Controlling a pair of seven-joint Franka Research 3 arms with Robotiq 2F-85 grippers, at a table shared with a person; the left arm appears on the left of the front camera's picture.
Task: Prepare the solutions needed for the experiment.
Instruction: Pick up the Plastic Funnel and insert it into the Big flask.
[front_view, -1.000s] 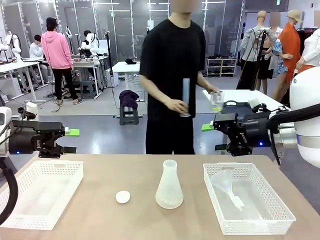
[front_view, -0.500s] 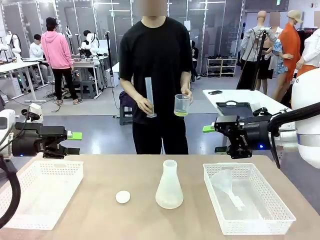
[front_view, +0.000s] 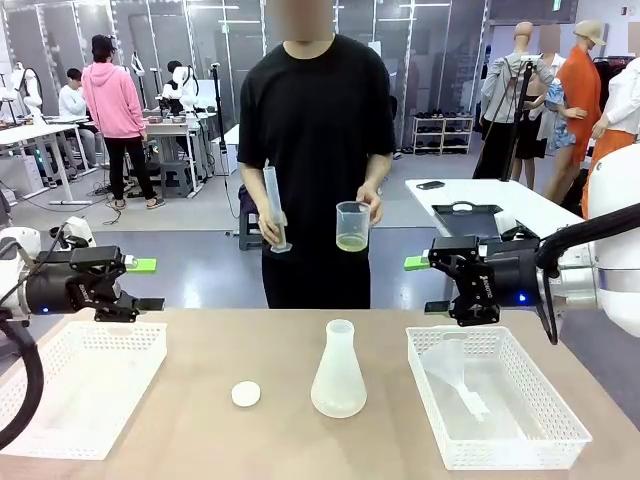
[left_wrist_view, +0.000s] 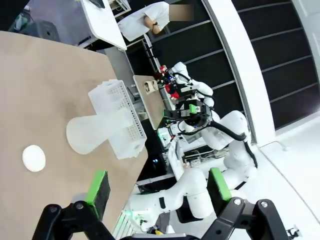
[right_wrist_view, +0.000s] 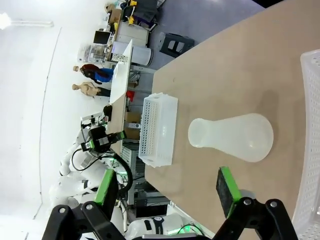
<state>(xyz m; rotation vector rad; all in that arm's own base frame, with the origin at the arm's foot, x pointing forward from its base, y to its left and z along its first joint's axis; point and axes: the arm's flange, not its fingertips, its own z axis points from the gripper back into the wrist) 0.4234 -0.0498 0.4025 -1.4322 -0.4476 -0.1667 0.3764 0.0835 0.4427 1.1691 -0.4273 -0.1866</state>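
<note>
**Grippers idle, solutions (front_view: 351, 243) in the person's beaker (front_view: 352, 225)**

The left gripper (front_view: 145, 284) and right gripper (front_view: 425, 283) hung spread and empty at nine and three o'clock of the flask (front_view: 338, 370). At twelve, beyond the table's far edge, a hand held the beaker with the solutions, a shallow yellow layer. Probably light and sloshy: best gripped by the beaker wall and kept upright. No writing was legible.

Two baskets (front_view: 110, 326) (front_view: 515, 452), one flask (front_view: 338, 385), one funnel (front_view: 447, 362), one cap (front_view: 246, 394), one cylinder (front_view: 275, 210), one beaker (front_view: 352, 218) of yellow solution (front_view: 351, 243)
</note>
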